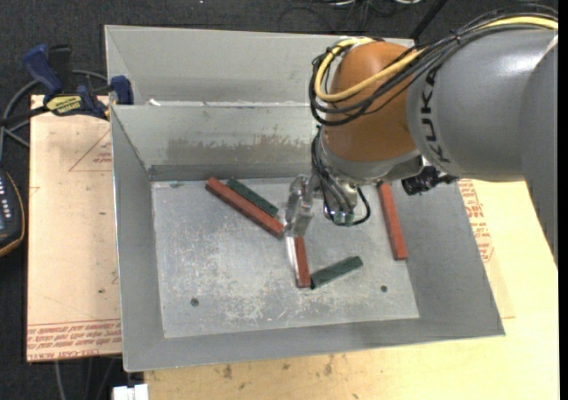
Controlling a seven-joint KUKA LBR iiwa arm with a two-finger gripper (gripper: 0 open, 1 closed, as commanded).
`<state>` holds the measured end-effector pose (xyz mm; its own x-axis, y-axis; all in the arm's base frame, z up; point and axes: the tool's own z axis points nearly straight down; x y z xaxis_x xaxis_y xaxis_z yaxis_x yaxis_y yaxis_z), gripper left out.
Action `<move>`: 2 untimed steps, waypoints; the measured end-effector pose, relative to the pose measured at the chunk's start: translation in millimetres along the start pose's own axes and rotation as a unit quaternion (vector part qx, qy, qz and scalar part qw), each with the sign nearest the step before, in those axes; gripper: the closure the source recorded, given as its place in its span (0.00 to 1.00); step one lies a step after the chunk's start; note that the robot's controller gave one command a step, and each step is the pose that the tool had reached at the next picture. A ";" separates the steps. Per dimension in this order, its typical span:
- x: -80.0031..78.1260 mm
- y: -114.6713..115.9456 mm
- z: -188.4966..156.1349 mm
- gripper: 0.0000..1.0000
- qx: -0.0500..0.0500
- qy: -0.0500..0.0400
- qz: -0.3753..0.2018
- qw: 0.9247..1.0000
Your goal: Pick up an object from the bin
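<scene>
Nothing is lifted yet: the gripper [300, 212], open or closed I cannot tell, hangs low at the middle of the bin [204, 283], where a long red stick [241, 201] meets a short red stick [302, 267], so grasping and raising one remain.

Five bars are counted in the grey metal bin [133, 212]: three red bars [235, 200] [303, 267] [393, 223] and two dark green bars [257, 199] [337, 270].
</scene>
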<state>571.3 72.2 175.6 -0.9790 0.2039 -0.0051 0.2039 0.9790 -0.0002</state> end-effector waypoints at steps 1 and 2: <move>1.3 2.5 0.8 0.00 -0.001 0.001 -0.001 1.000; -63.5 56.9 110.2 0.00 -0.002 0.001 -0.019 1.000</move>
<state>645.6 114.7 65.7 -0.9860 0.1666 -0.0029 0.1666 0.9860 0.0027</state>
